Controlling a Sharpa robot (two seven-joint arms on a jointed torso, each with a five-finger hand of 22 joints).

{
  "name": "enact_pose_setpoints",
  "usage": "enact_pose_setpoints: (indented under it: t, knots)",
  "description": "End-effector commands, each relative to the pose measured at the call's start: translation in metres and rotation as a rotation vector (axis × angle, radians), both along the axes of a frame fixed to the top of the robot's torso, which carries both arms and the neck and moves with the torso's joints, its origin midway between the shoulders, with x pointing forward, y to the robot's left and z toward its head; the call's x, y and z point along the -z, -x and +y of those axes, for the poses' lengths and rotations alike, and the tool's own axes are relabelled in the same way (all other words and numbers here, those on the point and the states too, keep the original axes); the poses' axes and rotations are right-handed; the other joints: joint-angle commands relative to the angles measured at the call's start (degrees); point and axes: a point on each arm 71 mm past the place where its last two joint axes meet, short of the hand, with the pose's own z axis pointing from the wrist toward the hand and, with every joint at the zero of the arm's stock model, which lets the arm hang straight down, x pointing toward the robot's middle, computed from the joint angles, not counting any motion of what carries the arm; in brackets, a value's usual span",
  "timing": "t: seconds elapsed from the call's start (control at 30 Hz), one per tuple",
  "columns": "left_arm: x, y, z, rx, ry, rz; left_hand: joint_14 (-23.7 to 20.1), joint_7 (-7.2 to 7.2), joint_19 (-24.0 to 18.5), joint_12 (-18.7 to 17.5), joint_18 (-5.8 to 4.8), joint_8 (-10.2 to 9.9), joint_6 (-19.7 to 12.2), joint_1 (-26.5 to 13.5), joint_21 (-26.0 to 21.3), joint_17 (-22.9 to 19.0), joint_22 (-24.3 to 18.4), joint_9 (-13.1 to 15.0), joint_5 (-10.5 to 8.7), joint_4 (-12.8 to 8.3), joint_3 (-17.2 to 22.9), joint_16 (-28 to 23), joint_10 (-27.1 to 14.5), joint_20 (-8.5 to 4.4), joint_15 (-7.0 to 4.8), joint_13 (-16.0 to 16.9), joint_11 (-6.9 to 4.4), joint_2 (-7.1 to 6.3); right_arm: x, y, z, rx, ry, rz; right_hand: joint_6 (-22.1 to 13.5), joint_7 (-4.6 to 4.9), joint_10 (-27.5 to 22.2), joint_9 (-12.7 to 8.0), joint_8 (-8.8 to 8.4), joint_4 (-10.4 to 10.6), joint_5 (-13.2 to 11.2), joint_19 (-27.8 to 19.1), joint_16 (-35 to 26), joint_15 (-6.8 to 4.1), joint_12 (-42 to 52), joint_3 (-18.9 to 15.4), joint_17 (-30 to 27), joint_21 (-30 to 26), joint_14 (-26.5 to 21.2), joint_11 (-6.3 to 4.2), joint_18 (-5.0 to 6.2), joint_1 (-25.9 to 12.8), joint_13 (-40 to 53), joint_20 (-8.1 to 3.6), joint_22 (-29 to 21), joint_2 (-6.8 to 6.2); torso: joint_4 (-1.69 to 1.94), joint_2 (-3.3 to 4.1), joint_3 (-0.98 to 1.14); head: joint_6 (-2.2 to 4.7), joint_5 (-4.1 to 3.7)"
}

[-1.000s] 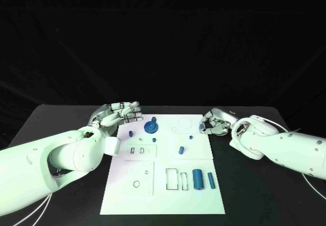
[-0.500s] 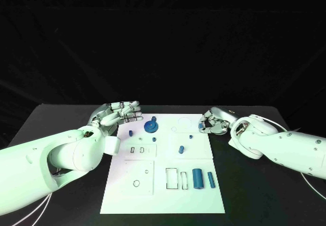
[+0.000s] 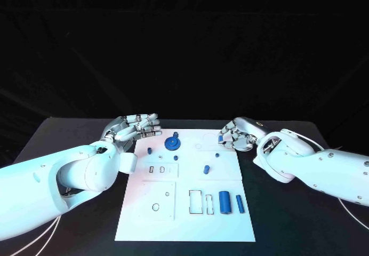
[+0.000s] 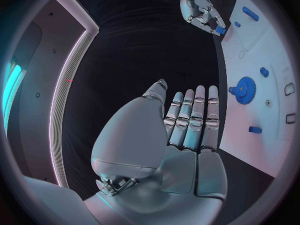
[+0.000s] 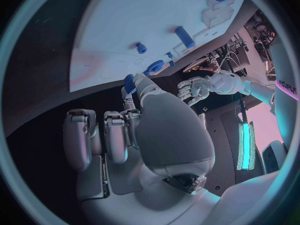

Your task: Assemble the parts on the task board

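The white task board [image 3: 154,224] lies in the middle of the black table. A blue gear [image 3: 172,142] stands near its far edge, and small blue pegs [image 3: 205,170] lie around the middle. Two blue cylinders [image 3: 224,202] rest at the near right. My right hand [image 3: 237,136] hovers over the board's far right corner and pinches a small blue part [image 3: 221,138] between thumb and finger; the right wrist view shows the part [image 5: 129,82] at the fingertips. My left hand [image 3: 135,127] is held flat by the far left corner, fingers straight and holding nothing [image 4: 181,130].
Rectangular and round recesses [image 3: 200,201] mark the board's near half. Bare black tabletop [image 3: 62,133] surrounds the board on all sides. Both white forearms lie along the board's left and right edges.
My right hand has risen a little and shifted toward the board's far right corner with the small blue part. The left hand has hardly moved.
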Motion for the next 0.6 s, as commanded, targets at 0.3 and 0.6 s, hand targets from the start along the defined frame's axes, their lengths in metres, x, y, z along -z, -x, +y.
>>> enact_pose_setpoints:
  t: [0.3,0.6]
  knots:
    - [0.002,-0.010,0.001,-0.006,-0.004,-0.013,0.5,0.13,-0.1,-0.4,0.34,-0.4,0.2,0.5,0.4,0.1,0.1,0.0,0.05,-0.3,0.1,-0.2,0.4,-0.08,0.06,0.0,-0.09,0.02,-0.007,0.023,0.083,-0.134,0.050,-0.003,1.6,-1.42,0.2,1.3,0.83,0.4,0.7,2.1,0.2,-0.31,0.3,0.2,13.4,0.2,5.6,-0.54,-0.60,-0.9,6.9,-0.48,10.3,-0.04,0.22,-1.27,-0.63,-1.33,2.00]
    - [0.004,-0.014,0.005,-0.028,-0.010,-0.015,0.6,0.07,-0.1,-0.4,0.35,-0.3,0.3,0.5,0.5,0.1,0.1,0.1,0.06,-0.3,0.2,-0.2,0.5,-0.09,0.04,0.0,-0.14,0.12,0.004,0.031,0.132,-0.215,0.102,0.006,1.7,-1.46,0.2,1.3,0.90,0.5,0.7,2.1,0.2,-0.33,0.3,0.2,13.4,0.2,5.6,-0.57,-0.59,-1.1,6.9,-0.50,10.3,-0.05,0.52,-1.53,-1.19,-2.20,2.82]
